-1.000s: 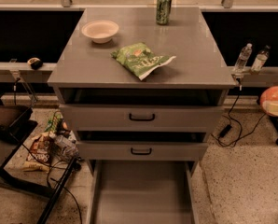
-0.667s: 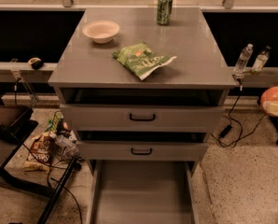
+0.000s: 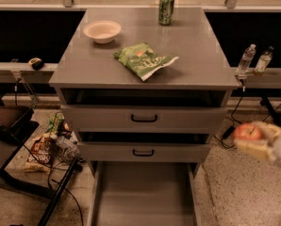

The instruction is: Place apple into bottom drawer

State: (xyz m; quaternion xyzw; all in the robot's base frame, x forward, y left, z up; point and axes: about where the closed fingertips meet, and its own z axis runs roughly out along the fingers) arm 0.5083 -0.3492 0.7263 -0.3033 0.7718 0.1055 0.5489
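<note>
The apple (image 3: 247, 132), small, round and red-orange, sits in my gripper (image 3: 255, 138) at the right edge of the camera view, level with the middle drawer and to the right of the cabinet. The pale fingers (image 3: 252, 149) are closed around it. The bottom drawer (image 3: 143, 197) is pulled out toward me at the foot of the cabinet; its flat grey floor is bare. The apple is up and to the right of the drawer, outside its right wall.
The grey cabinet top (image 3: 107, 62) holds a white bowl (image 3: 102, 31), a green chip bag (image 3: 144, 60) and a green can (image 3: 166, 8). Two upper drawers with black handles (image 3: 144, 118) are slightly open. Bags and cables (image 3: 48, 142) lie left. Two bottles (image 3: 246, 60) stand right.
My gripper with the apple has moved a little left and down at the right edge, coming further into view. The cabinet and drawers have not moved.
</note>
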